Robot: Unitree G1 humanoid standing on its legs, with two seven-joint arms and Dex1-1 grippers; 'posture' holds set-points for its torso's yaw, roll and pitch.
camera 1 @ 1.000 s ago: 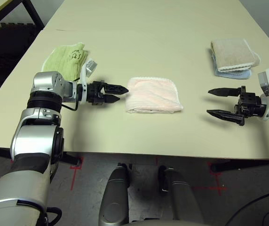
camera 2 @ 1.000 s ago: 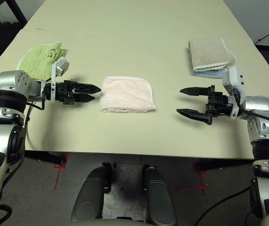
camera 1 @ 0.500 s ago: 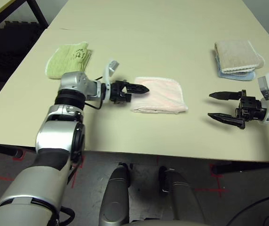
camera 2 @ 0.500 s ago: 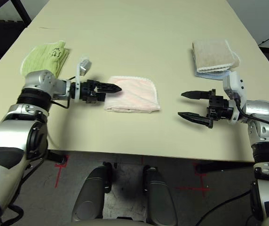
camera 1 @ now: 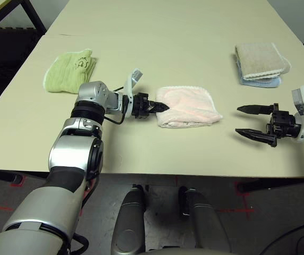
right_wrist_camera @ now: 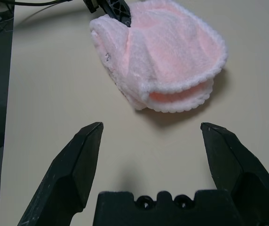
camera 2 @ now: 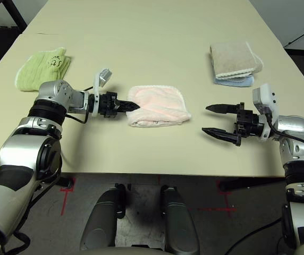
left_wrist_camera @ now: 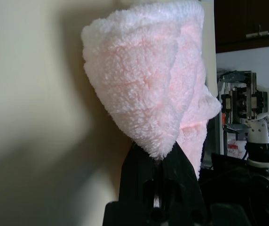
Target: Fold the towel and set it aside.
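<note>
Green towel (camera 1: 69,70); beige towel (camera 1: 261,59) atop blue towel (camera 1: 258,81).

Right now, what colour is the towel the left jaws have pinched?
Pale pink, with a whitish scalloped hem. The towel shows best in the right wrist view.

You had a pale cream table (camera 1: 168,32) with a matte top, evenly lit, only soft shadows on it. Below its near edge was a grey floor (camera 1: 279,218) with red tape crosses (camera 1: 246,187) and a black cable (camera 1: 295,228) running across. Black table legs (camera 1: 30,13) stood off the far left corner, beside dark ribbed foam (camera 1: 3,50) on the floor. Past the table's right side, the left wrist view showed dark cabinet doors (left_wrist_camera: 247,21) with a metal handle (left_wrist_camera: 257,34).
</note>
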